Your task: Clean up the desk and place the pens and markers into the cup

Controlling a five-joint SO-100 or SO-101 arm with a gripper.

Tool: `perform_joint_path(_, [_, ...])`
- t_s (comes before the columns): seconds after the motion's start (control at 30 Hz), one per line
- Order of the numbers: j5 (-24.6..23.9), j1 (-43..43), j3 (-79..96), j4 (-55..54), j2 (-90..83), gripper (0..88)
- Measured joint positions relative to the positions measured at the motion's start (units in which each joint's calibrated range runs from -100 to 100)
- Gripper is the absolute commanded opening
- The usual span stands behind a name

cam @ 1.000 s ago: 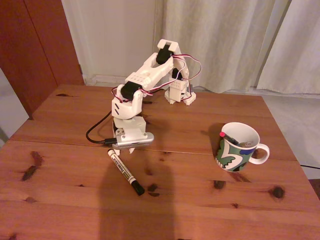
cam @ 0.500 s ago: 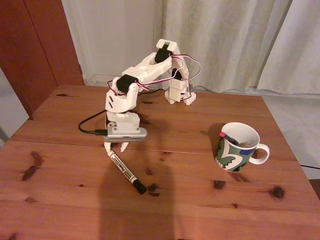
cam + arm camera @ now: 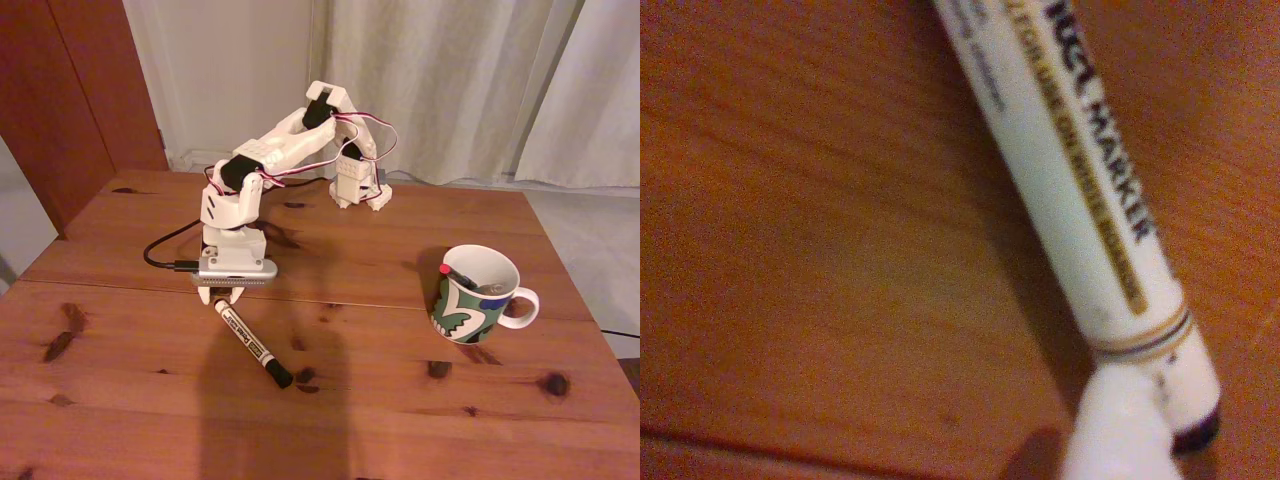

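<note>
A white marker with a black cap lies slanted on the wooden desk. Its white end points at the arm. My gripper hangs low over that end, open, with a finger on each side. In the wrist view the marker crosses the frame with its printed text showing, and one white fingertip sits against its end. The patterned cup stands at the right. Inside it leans a black pen with a red end, and something teal shows beside it.
The arm's base stands at the desk's far edge before white curtains. A black cable loops from the gripper head to the left. The desk's right edge lies just beyond the cup's handle.
The gripper has swung left, from beside the marker's white end to straddling it. Marker and cup have not moved.
</note>
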Motion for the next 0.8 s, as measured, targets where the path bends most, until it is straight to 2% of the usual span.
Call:
perform_joint_path(0.2, [0.0, -1.0, 0.0, -0.6, 1.0, 15.0])
perform_joint_path(0.43, [-2.6, -4.5, 0.0, -0.6, 1.0, 15.0])
perform_joint_path(0.8, [-2.9, -5.1, -0.1, -0.6, 2.7, 15.0])
